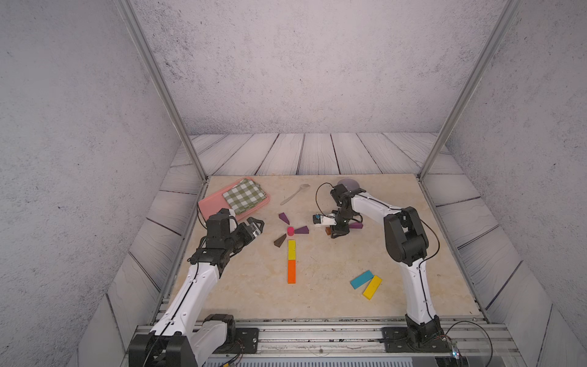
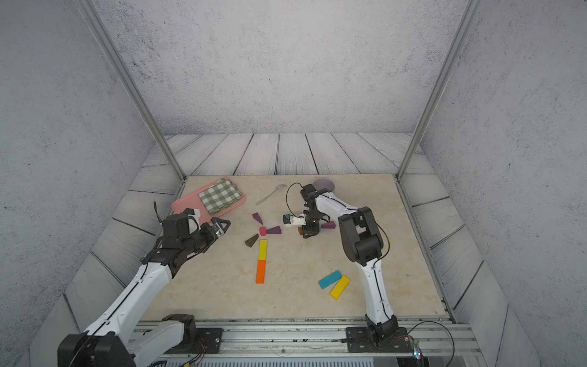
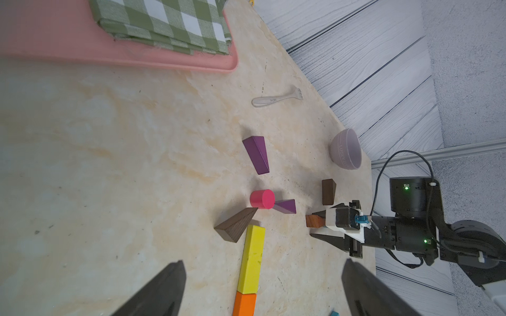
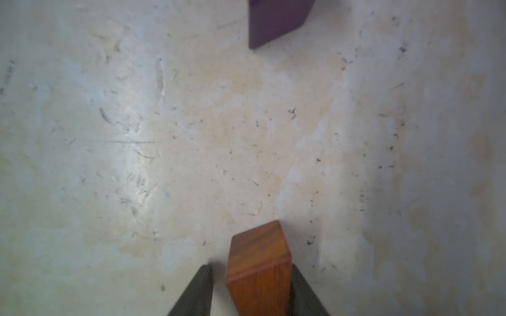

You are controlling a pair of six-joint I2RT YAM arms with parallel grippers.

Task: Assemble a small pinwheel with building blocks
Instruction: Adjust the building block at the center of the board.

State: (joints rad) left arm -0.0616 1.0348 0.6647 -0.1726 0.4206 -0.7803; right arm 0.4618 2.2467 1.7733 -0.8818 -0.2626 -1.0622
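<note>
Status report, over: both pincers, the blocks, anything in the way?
Left pincer open, empty. Right pincer loose around brown wedge. Pinwheel has three blades. Nothing blocks the way.

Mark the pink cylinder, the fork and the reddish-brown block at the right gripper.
pink cylinder [image 1: 290, 231], a top view, round top.
fork [image 3: 269, 100], left wrist view, handle.
reddish-brown block [image 4: 260, 246], right wrist view, wood-grain face.

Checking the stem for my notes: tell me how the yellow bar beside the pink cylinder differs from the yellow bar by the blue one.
The stem yellow bar lies end to end with the orange bar; the loose yellow bar lies side by side with the blue bar. The stem yellow bar points straight at the pink cylinder; the loose yellow bar lies slanted, off near the right arm. Both lie flat, unheld.
</note>
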